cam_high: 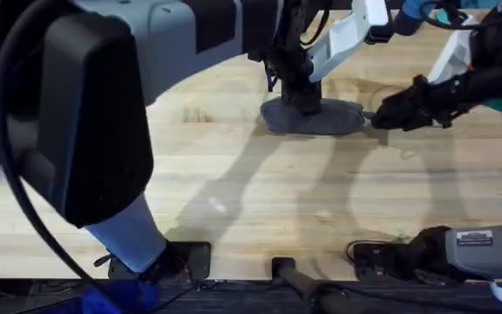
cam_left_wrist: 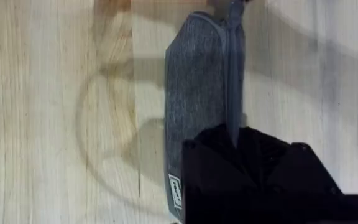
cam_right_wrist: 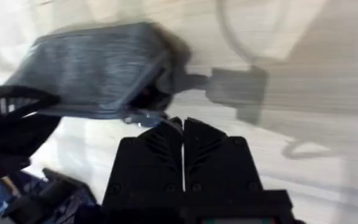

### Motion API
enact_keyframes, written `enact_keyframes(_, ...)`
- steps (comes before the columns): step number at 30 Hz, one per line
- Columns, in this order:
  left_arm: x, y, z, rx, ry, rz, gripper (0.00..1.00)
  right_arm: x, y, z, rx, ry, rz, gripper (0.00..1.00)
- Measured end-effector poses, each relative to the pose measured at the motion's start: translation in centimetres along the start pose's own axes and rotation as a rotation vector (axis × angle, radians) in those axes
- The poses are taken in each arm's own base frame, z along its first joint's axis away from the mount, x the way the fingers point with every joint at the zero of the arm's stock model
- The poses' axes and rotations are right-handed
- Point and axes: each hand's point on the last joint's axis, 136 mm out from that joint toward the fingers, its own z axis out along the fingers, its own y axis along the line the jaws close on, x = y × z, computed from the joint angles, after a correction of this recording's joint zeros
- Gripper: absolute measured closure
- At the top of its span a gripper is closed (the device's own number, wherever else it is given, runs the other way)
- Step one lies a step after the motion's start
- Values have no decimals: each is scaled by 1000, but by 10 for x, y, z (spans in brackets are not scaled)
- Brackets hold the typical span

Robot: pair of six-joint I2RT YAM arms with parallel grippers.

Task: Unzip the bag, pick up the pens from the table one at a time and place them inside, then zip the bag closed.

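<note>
Overhead, left end effector (cam_high: 303, 98) holds the bag's edge above the counter (cam_high: 251, 201), fingers shut; right end effector (cam_high: 382, 118), fingers together, seemingly pinches the pull tab (cam_right_wrist: 143, 118).

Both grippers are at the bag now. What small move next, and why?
Probably draw the right gripper slowly away along the zipper line. Its fingers look shut right at the bag's end, by the pull tab, though the grip itself isn't clear. The left gripper grips the bag's edge partway along, which should keep it from sliding.
</note>
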Motion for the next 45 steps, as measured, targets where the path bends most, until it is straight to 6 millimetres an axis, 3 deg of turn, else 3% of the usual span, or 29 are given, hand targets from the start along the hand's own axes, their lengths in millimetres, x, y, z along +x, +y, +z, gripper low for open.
enact_keyframes(8,1,1,-1,-1,-1,-4,961,-3,-33,-8,89,-24,45,969)
enact_keyframes(36,1,1,-1,-1,-1,-4,961,4,-42,4,115,14,46,970)
enact_keyframes(39,1,2,-1,-3,1,-4,960,7,-42,4,114,25,51,874)
enact_keyframes(40,2,2,-1,-4,2,-2,925,8,-42,4,115,29,52,812)
enact_keyframes(41,3,2,-1,-7,8,-4,828,9,-42,4,114,32,54,744)
enact_keyframes(42,5,3,-1,-12,21,-7,668,9,-42,4,115,36,55,647)
enact_keyframes(45,12,6,-2,-31,52,-12,182,9,-40,1,114,39,57,195)
